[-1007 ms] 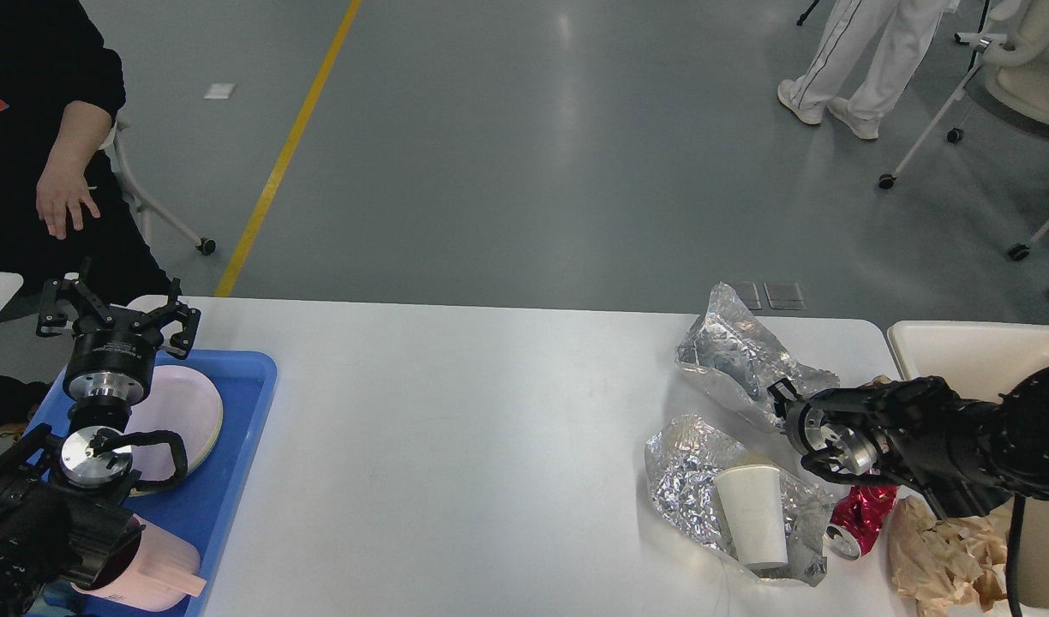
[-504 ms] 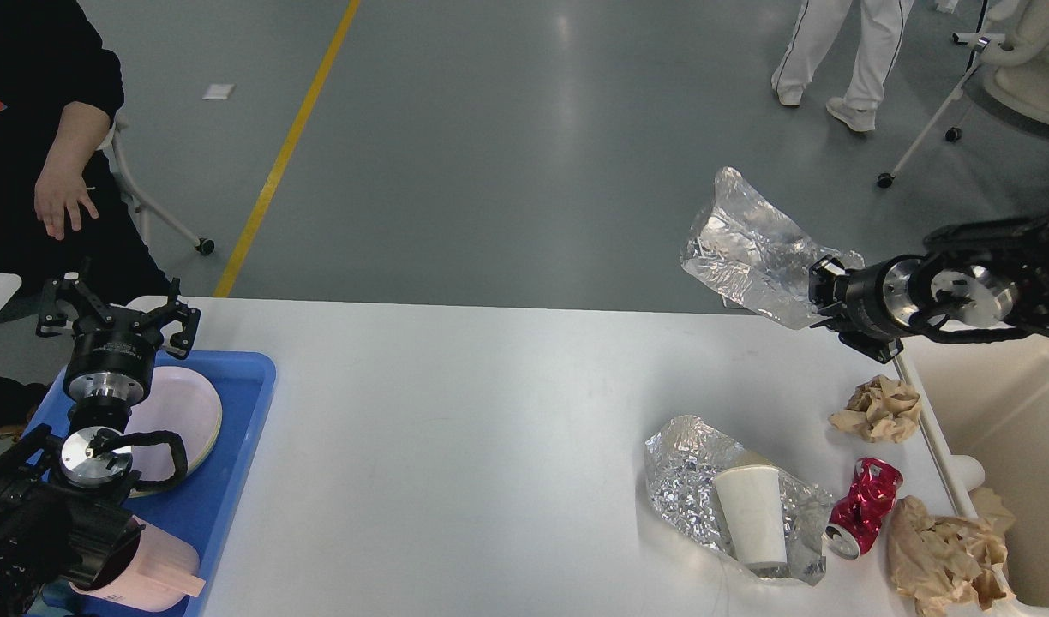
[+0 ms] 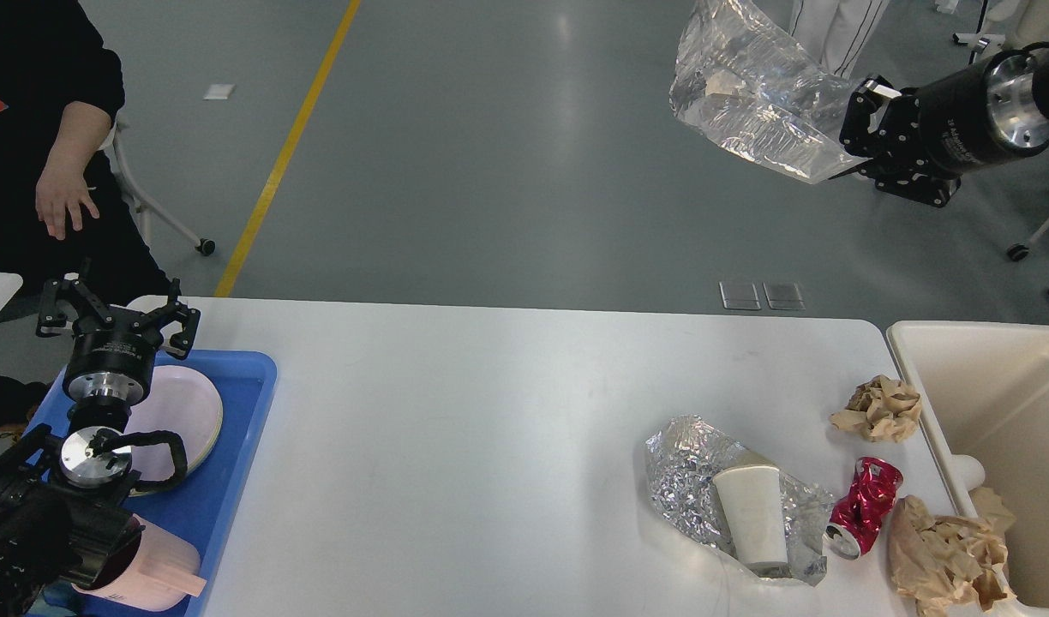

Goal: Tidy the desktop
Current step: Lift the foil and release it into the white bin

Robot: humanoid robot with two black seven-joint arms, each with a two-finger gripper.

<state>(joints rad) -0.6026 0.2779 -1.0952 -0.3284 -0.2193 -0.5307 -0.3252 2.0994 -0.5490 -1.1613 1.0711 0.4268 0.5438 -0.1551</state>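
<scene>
desktop (image 3: 490,446) middle open, foil (image 3: 696,480) and crushed can (image 3: 863,506) crowding right

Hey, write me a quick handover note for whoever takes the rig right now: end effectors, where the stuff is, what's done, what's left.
Right end effector: raised high beyond the far table edge, shut on a clear plastic bag.
Left end effector: open, empty, above the blue tray.
Tray holds a pink plate and a pink cup.
On the desktop, right side: second bag under a paper cup, crushed red can, two brown paper wads.
Cream bin sits at the right edge.
Done: one bag picked up.
Left: drop it, probably in the bin, then clear the rest.
</scene>
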